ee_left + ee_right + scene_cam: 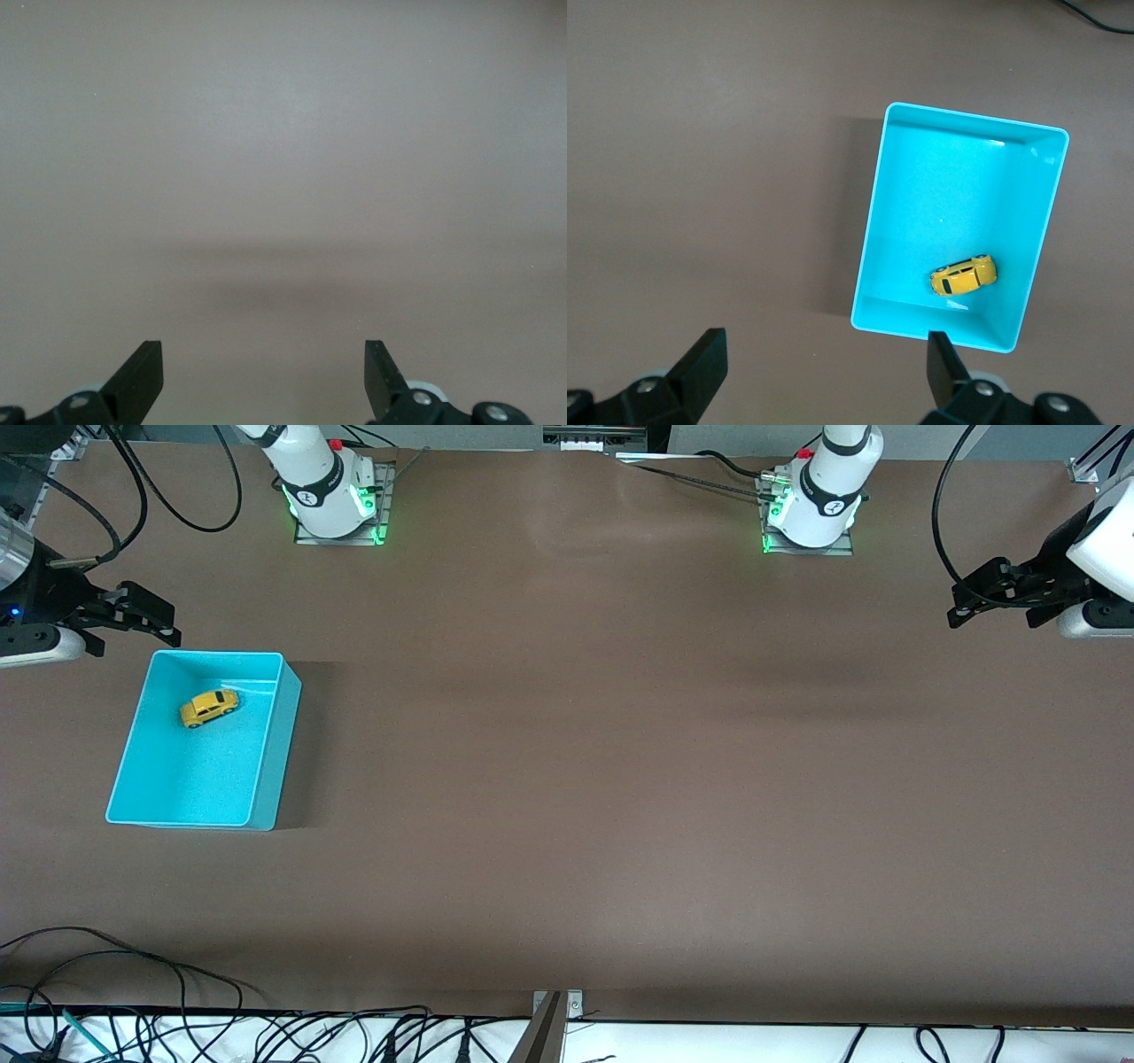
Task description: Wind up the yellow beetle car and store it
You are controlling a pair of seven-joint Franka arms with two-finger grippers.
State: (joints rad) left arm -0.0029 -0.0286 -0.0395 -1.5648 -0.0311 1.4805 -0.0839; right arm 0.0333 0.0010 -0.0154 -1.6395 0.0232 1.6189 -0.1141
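Observation:
The yellow beetle car (210,708) (964,275) lies inside the turquoise bin (275,766) (873,230), in the part of the bin farther from the front camera. My right gripper (158,616) (828,354) hangs open and empty in the air just off the bin's edge toward the robots' bases, at the right arm's end of the table. My left gripper (961,607) (264,367) is open and empty over bare table at the left arm's end, and that arm waits.
The brown table (620,779) stretches between the two arms. Both robot bases (332,505) (811,509) stand along the edge farthest from the front camera. Loose cables (133,992) lie along the edge nearest that camera.

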